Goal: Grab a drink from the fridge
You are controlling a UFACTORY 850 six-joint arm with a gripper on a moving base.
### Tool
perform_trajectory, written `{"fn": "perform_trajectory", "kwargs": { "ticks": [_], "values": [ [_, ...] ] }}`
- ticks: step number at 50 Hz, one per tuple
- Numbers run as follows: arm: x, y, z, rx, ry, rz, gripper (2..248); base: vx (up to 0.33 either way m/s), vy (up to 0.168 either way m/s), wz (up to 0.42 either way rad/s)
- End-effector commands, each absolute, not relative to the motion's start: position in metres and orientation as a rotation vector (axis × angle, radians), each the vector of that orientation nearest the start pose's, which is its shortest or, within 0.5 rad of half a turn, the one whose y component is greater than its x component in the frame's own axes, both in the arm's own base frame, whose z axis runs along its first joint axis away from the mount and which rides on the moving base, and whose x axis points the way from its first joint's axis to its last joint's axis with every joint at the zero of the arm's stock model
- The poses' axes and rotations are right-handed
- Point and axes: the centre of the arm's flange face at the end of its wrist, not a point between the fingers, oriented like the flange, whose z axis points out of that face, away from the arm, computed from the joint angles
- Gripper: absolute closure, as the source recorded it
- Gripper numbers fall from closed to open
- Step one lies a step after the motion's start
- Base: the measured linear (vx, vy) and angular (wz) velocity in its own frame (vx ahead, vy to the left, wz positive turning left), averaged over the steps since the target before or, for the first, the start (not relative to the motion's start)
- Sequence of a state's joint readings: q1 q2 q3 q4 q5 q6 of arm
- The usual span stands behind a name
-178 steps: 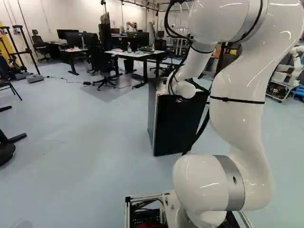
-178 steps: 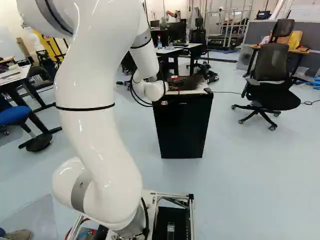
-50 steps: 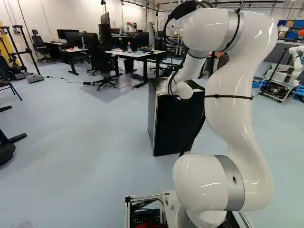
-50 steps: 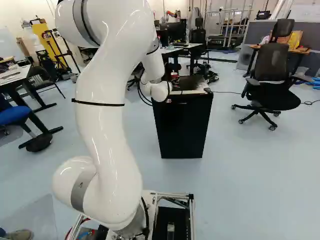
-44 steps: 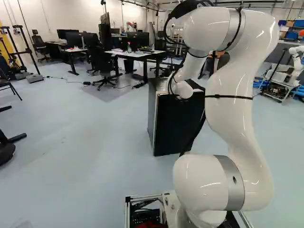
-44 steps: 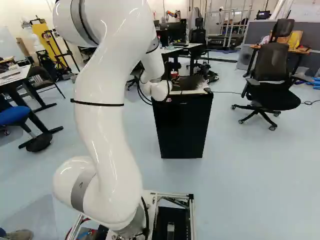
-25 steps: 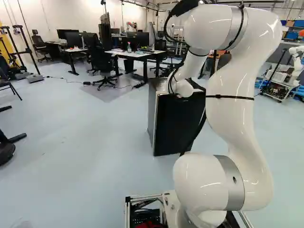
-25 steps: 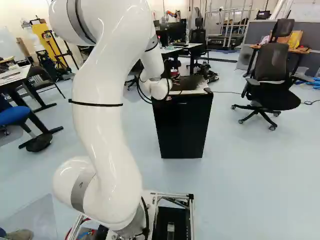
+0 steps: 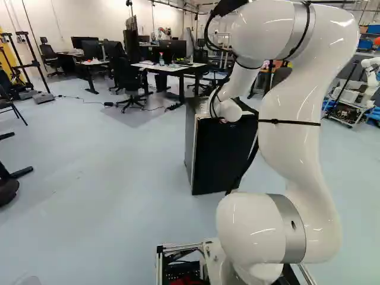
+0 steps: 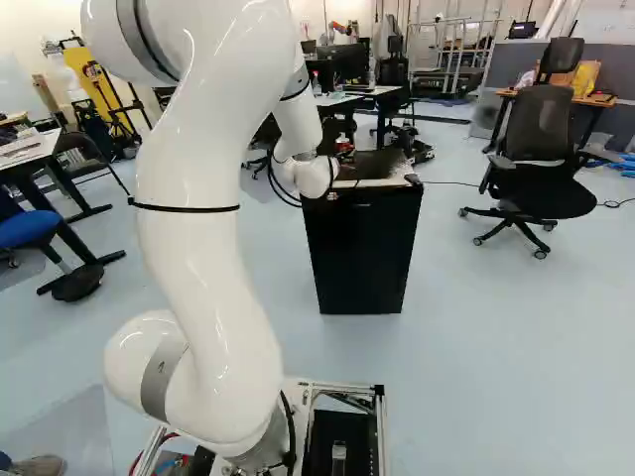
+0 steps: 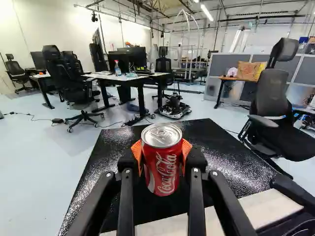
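Note:
In the right base view my gripper (image 10: 339, 151) shows as a small dark shape behind the white wrist joint, above the black fridge (image 10: 363, 253). The red drink can (image 10: 345, 145) is partly visible there. From the wrist, the gripper (image 11: 162, 160) is shut on the upright red can (image 11: 165, 172), one orange pad on each side. The can is over the fridge's dark, glossy top (image 11: 231, 157); its base looks just above or on that surface, I cannot tell which. The fridge door faces the base and is closed.
An office chair (image 10: 541, 164) stands right of the fridge in the right base view. Desks with monitors (image 9: 169, 68) are beyond it. A low wheeled device (image 11: 174, 107) sits on the floor behind the fridge. Another robot (image 9: 371, 71) stands at the far right.
My arm's upper part has swung slightly, rightward in the left base view and leftward in the right one. The wrist and the held can have risen a little. Base and fridge have stayed put.

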State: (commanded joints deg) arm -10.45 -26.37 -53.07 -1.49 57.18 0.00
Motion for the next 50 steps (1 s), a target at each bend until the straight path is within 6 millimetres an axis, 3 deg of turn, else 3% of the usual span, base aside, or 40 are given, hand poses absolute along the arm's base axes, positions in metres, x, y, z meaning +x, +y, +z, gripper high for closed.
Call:
{"fn": "perform_trajectory", "kwargs": {
  "ticks": [26, 50],
  "values": [
    [0.535, -0.081, 0.4, -2.443, 0.154, -2.117, 152, 0.0, 0.0, 0.0],
    [0.468, -0.052, 0.405, -2.476, 0.115, -2.039, 152, 0.0, 0.0, 0.0]
  ]
}}
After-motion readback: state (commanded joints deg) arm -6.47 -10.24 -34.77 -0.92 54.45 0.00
